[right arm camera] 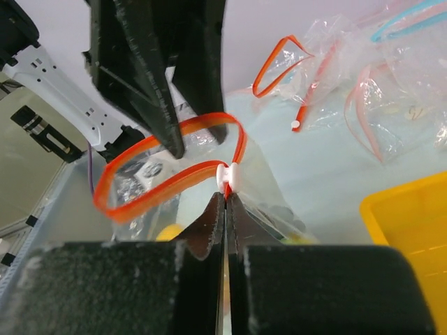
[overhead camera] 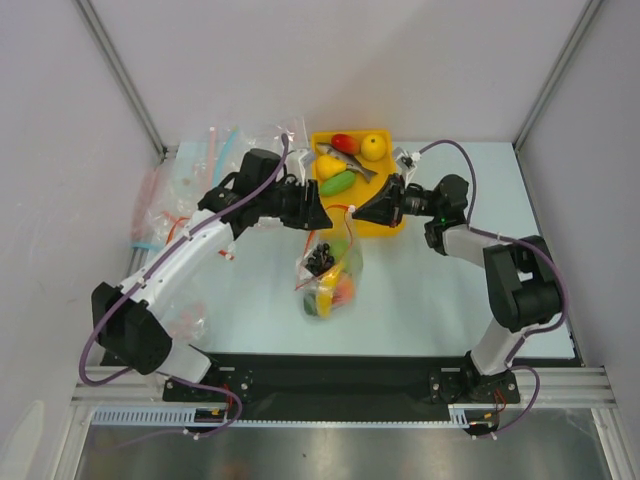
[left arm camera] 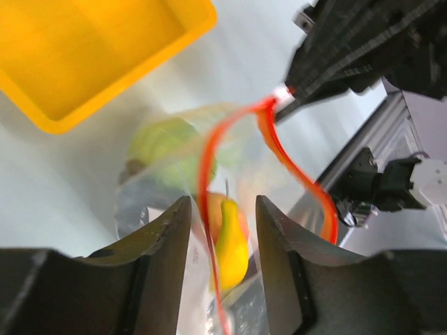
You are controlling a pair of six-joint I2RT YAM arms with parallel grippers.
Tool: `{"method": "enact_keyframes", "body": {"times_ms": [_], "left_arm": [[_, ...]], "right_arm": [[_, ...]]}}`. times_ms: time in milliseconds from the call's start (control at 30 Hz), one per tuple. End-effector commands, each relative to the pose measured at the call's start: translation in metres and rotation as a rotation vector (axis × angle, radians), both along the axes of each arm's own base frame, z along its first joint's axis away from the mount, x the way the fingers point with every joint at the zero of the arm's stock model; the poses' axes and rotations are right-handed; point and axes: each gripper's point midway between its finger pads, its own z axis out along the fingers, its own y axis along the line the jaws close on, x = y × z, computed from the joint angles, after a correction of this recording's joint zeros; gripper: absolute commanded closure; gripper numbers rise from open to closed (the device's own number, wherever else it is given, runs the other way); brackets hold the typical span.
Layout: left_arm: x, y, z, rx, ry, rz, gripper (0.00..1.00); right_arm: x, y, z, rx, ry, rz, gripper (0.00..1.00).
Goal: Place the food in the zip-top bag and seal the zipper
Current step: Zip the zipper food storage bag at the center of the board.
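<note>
My right claw (right arm camera: 226, 199) is pressed shut on the small white slider (right arm camera: 229, 174) at one end of the red zipper (left arm camera: 200, 171). I judge this is to fix that end so the strip stays stretched. My left claw (left arm camera: 222, 204) stands narrow but not closed, with one lip of the strip passing between its fingers. I think it is placed so to pinch the lips together and run along them, because the mouth gapes in a loop between my two claws. The zip-top bag (overhead camera: 303, 272) sags below our grips, just in front of the yellow tray (left arm camera: 105, 42). Inside it I see the banana (left arm camera: 230, 248), a round green fruit (left arm camera: 167, 150) and the black grape bunch (overhead camera: 320, 260). Some other toy foods (overhead camera: 345, 160) lie in the tray, and at my left lie spare pouches (overhead camera: 165, 205). I can read no brand, label or writing anywhere.
</note>
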Motion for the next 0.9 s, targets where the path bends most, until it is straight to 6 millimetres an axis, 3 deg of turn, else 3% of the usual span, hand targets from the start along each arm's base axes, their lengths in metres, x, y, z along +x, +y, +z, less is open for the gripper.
{"method": "enact_keyframes", "body": {"times_ms": [0,100,267,300,367,433,633,667,733,767,867], "left_arm": [[0.022,0.004,0.021,0.053,-0.127,0.030,0.52],[0.033,0.002,0.032,0.070,-0.169,0.022,0.44],[0.048,-0.007,0.062,0.059,-0.243,-0.005,0.39],[0.049,-0.009,0.066,0.054,-0.261,-0.023,0.36],[0.046,-0.019,0.075,0.017,-0.285,-0.084,0.31],[0.046,-0.023,0.080,0.012,-0.348,-0.135,0.32],[0.024,-0.044,0.086,-0.082,-0.504,-0.358,0.34],[0.016,-0.047,0.072,-0.097,-0.496,-0.408,0.36],[0.004,-0.055,0.091,-0.179,-0.635,-0.497,0.37],[-0.002,-0.056,0.081,-0.194,-0.647,-0.531,0.36],[-0.018,-0.062,0.096,-0.242,-0.753,-0.621,0.32]], "right_arm": [[-0.009,-0.005,0.023,-0.010,-0.129,-0.023,1.00],[-0.011,-0.007,0.021,-0.052,-0.112,-0.037,1.00],[-0.023,-0.012,0.015,-0.117,-0.068,-0.049,1.00],[-0.024,-0.014,0.021,-0.127,-0.129,-0.058,1.00],[-0.030,-0.015,0.013,-0.164,-0.094,-0.055,1.00],[-0.037,-0.016,0.012,-0.179,-0.107,-0.044,1.00],[-0.048,-0.018,0.012,-0.191,-0.114,-0.029,1.00],[-0.048,-0.018,0.013,-0.190,-0.107,-0.026,1.00],[-0.051,-0.018,0.017,-0.186,-0.103,-0.027,1.00],[-0.052,-0.018,0.020,-0.186,-0.101,-0.028,1.00],[-0.057,-0.017,0.022,-0.192,-0.096,-0.030,1.00]]}}
